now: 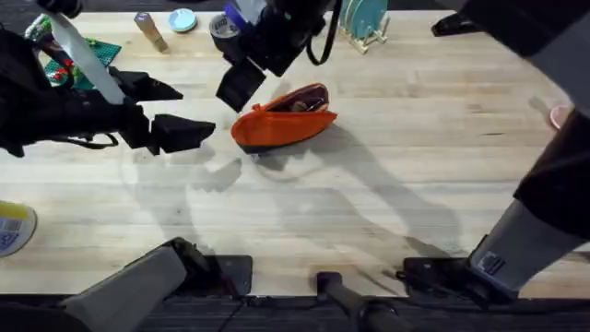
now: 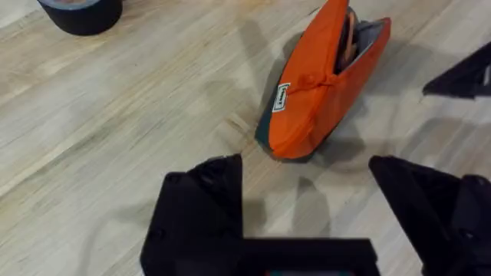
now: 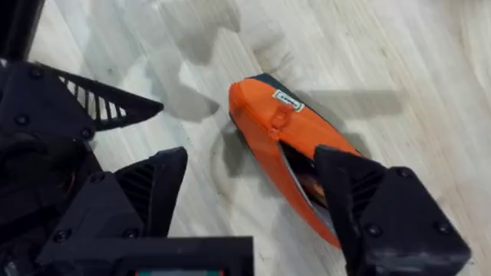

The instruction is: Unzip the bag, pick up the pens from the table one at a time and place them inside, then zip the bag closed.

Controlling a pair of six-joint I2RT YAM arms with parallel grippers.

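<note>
I see a small white label [image 2: 283, 97] sewn on the end of the orange bag [image 2: 322, 84], but I can't read its print from either wrist view.

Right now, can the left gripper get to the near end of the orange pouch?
Probably yes. The left gripper is open beside the orange pouch, and bare table lies between them. The right gripper, also open, hovers over the pouch's open mouth, so the far end looks crowded.

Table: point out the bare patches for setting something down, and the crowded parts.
Bare table lies between the bag and the arm bases, and right of the bag. Crowded: the far left edge with tape roll, and around the bag, flanked by left gripper and right gripper.
</note>
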